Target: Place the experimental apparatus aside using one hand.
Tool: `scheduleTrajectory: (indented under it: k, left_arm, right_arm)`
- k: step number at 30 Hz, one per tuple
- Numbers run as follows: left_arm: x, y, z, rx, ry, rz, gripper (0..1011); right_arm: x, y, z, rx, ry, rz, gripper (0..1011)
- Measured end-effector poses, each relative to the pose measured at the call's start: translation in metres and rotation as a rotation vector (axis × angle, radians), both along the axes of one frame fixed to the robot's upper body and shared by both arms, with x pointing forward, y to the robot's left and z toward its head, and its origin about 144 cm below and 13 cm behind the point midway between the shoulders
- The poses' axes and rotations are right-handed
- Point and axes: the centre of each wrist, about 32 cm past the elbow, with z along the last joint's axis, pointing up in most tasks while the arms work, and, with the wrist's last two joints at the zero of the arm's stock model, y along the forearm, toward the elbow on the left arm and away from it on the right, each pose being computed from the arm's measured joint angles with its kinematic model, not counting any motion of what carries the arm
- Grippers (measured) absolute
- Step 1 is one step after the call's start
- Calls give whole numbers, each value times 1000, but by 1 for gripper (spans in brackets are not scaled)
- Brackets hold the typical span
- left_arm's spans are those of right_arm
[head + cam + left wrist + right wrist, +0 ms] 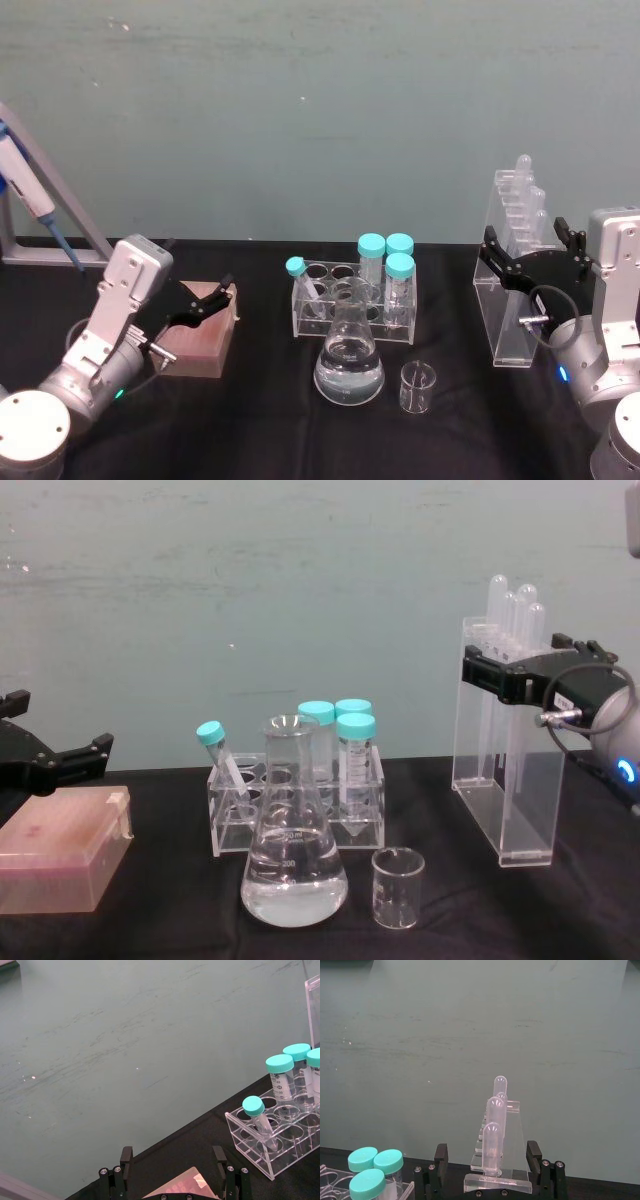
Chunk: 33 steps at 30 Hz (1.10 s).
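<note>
**Inspector A:** Step in hand?

**Inspector B:** Approach to the grasp. The right claw is spread wide and straddles the upper part of the tall clear acrylic stand of long tubes. The stand is upright at the right of the black table and is not yet clamped.

**Inspector A:** Next move?

**Inspector B:** In my judgement, close squarely on its walls and lift without tilting. The left claw is open, parked over the pinkish-brown rectangular box.
</note>
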Motion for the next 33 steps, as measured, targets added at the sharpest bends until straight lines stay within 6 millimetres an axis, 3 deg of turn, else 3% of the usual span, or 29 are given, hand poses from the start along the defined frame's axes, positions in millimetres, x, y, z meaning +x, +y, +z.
scheduleTrajectory:
  k: [15,25,28,33]
  left_arm:
    - [0,0,0,0,0,0,1000]
    - [0,0,0,0,0,0,1000]
    - [0,0,0,0,0,0,1000]
    - [0,0,0,0,0,0,1000]
  right_arm:
    - [0,0,0,-1,-1,-1,998]
    - [0,0,0,-1,-1,-1,788]
    - [0,0,0,-1,-1,-1,674]
    - [0,0,0,-1,-1,-1,602]
